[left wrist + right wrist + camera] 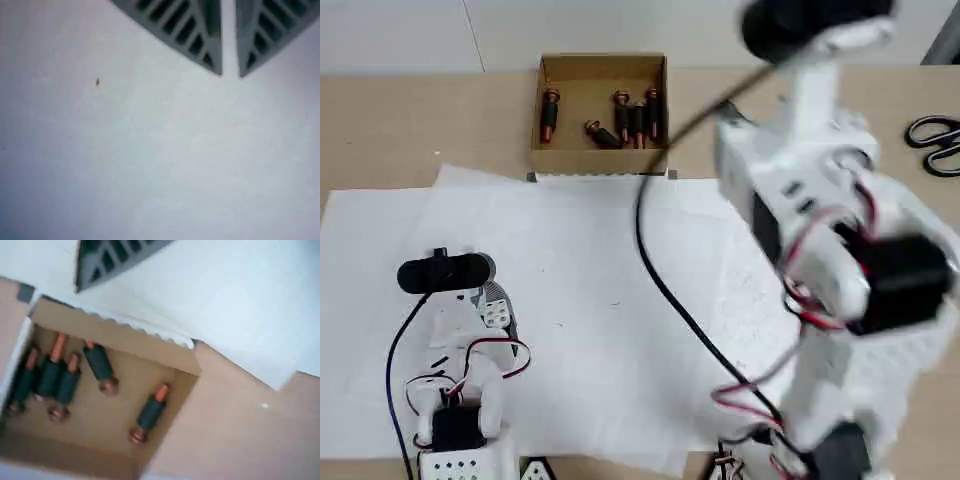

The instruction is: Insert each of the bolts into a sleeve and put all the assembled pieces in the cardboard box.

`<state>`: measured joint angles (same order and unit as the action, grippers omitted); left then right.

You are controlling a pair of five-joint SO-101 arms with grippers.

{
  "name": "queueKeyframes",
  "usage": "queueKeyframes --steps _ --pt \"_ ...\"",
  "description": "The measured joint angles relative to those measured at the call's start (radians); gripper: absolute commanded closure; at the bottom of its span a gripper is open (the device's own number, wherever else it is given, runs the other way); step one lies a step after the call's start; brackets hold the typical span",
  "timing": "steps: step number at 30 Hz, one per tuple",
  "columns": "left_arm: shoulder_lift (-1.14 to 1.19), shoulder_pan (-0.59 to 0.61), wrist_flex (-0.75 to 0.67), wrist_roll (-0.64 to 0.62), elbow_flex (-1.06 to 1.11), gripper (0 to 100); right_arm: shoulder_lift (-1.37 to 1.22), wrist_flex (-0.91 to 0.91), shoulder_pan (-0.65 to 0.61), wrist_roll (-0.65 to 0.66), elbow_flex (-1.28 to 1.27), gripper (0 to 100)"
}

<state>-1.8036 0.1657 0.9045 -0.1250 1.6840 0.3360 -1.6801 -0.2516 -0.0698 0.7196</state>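
I am judging the job to be at its last step: five assembled pieces (150,412), copper-coloured bolts seated in dark cylindrical sleeves, are lying inside the open brown cardboard box (192,367), four bunched toward one wall and one apart near the other. I am seeing no loose bolt or sleeve on the sheet.

The right pincer (107,262) is hanging above the box's near rim with the pieces just beyond and below it. I cannot tell whether it is released or clenched.

The left pincer (230,74) is sitting low over the white paper sheet (580,300), well apart from the box, drawn almost closed with only a thin slit and gripping nothing.

The next move, as I am reading it, calls for lifting the right arm clear without nudging the box.

A black cable (660,270) is running from the right arm's wrist down to its base, passing in front of the box's corner, and could snag. Black-handled scissors (935,145) are lying off to the side, out of the way.
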Motion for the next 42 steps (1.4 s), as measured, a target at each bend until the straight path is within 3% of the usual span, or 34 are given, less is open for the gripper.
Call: queueKeyframes --steps 12,31,42 --pt "0.0 0.0 0.0 0.0 0.0 99 0.534 0.003 0.172 -0.002 -0.614 81.2" --pt "0.0 0.0 0.0 0.0 0.0 99 1.435 0.121 0.187 -0.015 -1.564 81.2" --pt "0.0 0.0 0.0 0.0 0.0 99 1.473 0.295 0.19 0.029 -1.82 81.2"
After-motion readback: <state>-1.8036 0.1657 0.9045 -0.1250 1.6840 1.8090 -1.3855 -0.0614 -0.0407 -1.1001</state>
